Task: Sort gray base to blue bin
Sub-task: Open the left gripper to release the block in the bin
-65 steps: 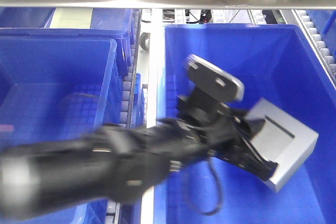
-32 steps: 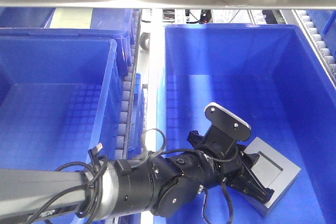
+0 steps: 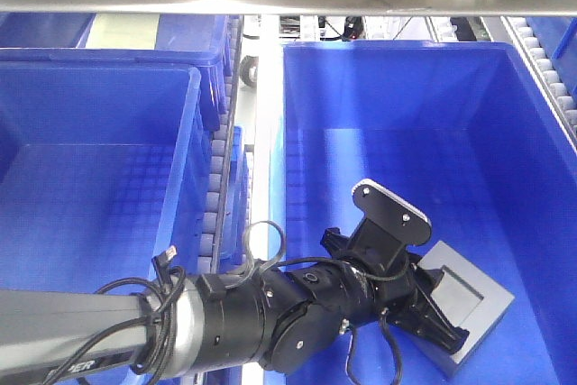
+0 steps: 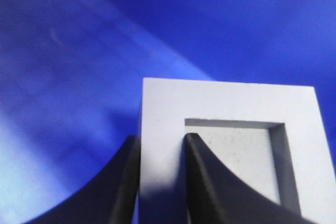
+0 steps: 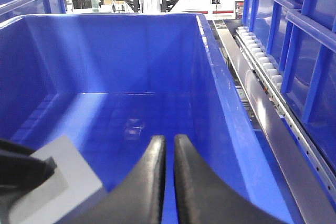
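**Block low in the right-hand crate, not yet let go**

Placement looks nearly finished, so here is why things sit as they do. Your left gripper (image 3: pixel 442 313) reaches deep into the blue bin (image 3: pixel 469 114), the crate on the right, carrying the gray base (image 3: pixel 473 299) down near the floor at the near right corner. You can see in the wrist view how it is gripped: 1 finger (image 4: pixel 123 182) lies outside the block's wall and the other sits inside the square recess, so the jaws pinch that wall narrowly. That grip keeps the recess face turned up toward the wrist camera.

Whether the gray base already touches the floor is hard to tell from here.

Your right gripper (image 5: pixel 167 171) hangs above the same crate, fingers nearly together and carrying nothing, out of the left arm's way.
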